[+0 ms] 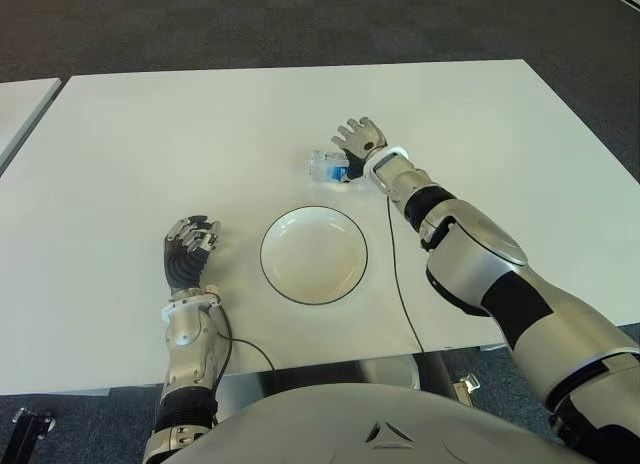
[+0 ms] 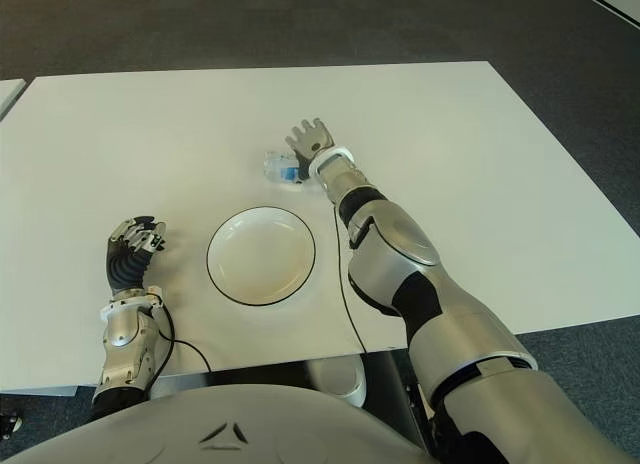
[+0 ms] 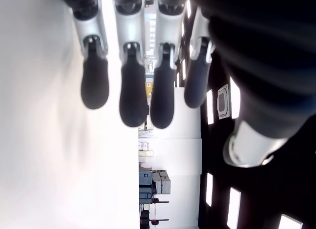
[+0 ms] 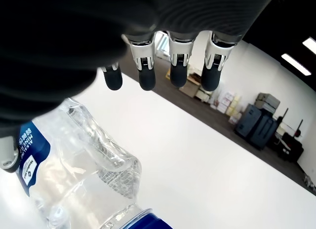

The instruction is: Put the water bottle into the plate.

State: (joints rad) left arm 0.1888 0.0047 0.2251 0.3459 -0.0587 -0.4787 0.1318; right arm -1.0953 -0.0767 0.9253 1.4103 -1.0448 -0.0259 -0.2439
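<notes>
White table point(image 1: 150, 134) viewed from the head camera, with a white dark-rimmed plate point(image 1: 314, 255) near its front centre, nothing in it. Water bottle point(image 1: 328, 166) lying on its side on the table at about 12 o'clock from the plate, apart from the rim; clear body, blue label. Right hand point(image 1: 360, 142) reaching over from the 4 o'clock side, positioned at about 2 o'clock of the bottle, palm close over it, fingers point(image 4: 177, 68) extended straight and spread, not closed on anything. In the right wrist view, bottle directly under the palm, fingertips projecting well past the bottle's body toward the far side of the table, none bent round it; contact between palm and bottle not determinable. Thin black cable point(image 1: 398, 284) running along the table at 3 o'clock of the plate. Left hand point(image 1: 190, 252) showing at 9 o'clock of the plate, well apart from it, fingers curled inward, empty; left wrist view confirming four fingertips bent down together with nothing between them.
</notes>
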